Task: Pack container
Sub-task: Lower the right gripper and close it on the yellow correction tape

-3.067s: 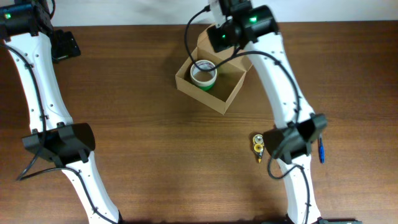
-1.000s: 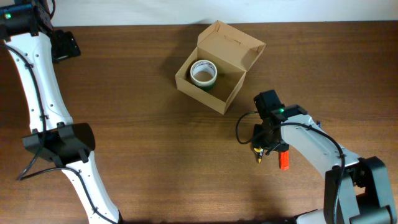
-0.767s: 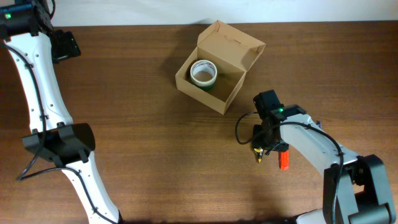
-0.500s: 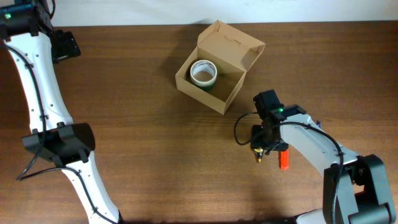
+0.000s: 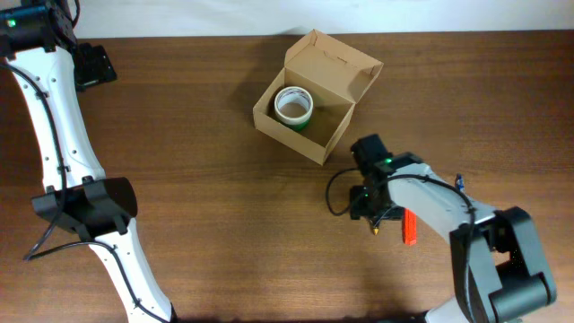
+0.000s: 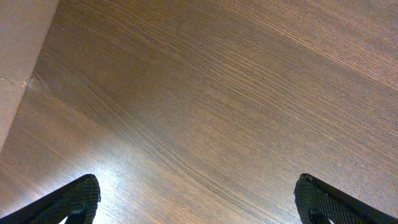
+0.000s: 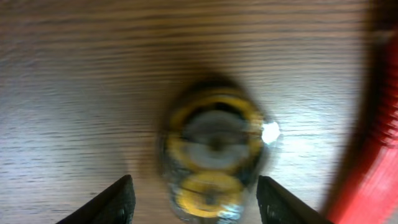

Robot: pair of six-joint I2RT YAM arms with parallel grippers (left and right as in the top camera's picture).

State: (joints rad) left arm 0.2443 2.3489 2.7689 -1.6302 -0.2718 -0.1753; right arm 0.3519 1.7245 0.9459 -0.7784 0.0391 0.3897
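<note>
hovering with fingers spread, the right gripper [image 7: 198, 200] straddles a yellow thing [image 7: 214, 146] (blurred). the left gripper [image 6: 199, 202] gapes wide over the table [image 6: 217, 93]. the box [image 5: 291, 137] holds a tape roll [image 5: 292, 105].

The table [image 5: 197, 135] is dark brown wood with fine, streaky grain. The box [image 5: 296, 144] is plain tan cardboard, unprinted. The tape [image 5: 305, 109] in it is cream on top with a green side. Both arms [image 5: 54, 117] are white with black joints, and one shows a small green light [image 5: 387, 162]. The little blurred thing [image 7: 214, 146] is ringed in yellow around a grey middle. The marker [image 5: 409, 227] is orange-red, and a sliver of blue [image 5: 457, 182] lies near it.
</note>
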